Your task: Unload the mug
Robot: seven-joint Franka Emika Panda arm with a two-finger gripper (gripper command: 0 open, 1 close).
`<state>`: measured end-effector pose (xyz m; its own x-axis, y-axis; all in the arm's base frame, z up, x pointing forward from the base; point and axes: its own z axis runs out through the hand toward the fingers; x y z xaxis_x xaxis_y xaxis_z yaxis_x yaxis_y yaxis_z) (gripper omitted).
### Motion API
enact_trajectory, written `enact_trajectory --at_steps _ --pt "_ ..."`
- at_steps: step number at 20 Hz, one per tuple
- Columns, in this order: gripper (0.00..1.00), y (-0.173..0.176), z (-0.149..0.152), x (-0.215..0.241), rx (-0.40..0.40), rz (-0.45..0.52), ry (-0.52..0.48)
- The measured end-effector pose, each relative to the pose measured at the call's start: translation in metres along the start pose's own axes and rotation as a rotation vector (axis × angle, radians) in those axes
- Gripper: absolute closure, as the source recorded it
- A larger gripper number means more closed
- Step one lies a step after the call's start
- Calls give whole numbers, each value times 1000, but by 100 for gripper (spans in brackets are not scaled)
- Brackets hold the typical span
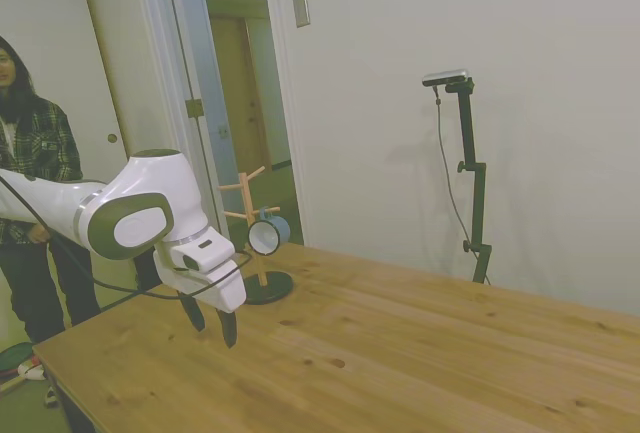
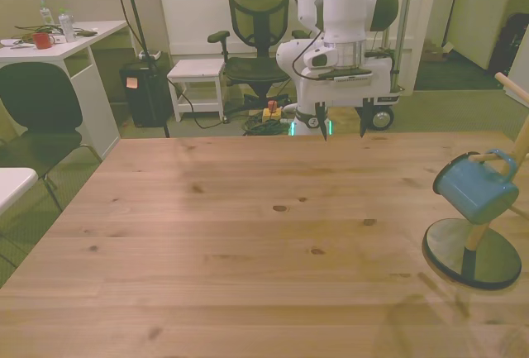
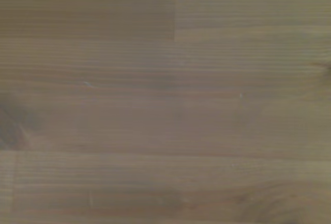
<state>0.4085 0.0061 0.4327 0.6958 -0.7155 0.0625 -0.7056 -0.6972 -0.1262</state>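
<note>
mug on its peg, arm holding off over bare wood

the wooden table (image 2: 248, 234) shows in all three views, and the wrist view shows only blurred planks (image 3: 165, 105). a person (image 1: 30, 153) in a checked shirt stands beyond the table's end in the side view. the white arm (image 1: 120, 215) hangs low above the table, its gripper (image 2: 342, 125) pointing down with the fingers spread wide, nothing between them. well apart from it, at the front view's right, stands the wooden peg stand (image 2: 473, 250) on a round black base; the mug (image 2: 475, 188) hangs tilted from a peg, apparently by its handle.
</note>
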Motion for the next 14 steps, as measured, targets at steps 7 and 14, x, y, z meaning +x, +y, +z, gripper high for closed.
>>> enact_trajectory --at_steps 7,14 --pt "0 -27 -5 33 62 -2 128" --pt "0 -105 -27 64 135 -34 174"
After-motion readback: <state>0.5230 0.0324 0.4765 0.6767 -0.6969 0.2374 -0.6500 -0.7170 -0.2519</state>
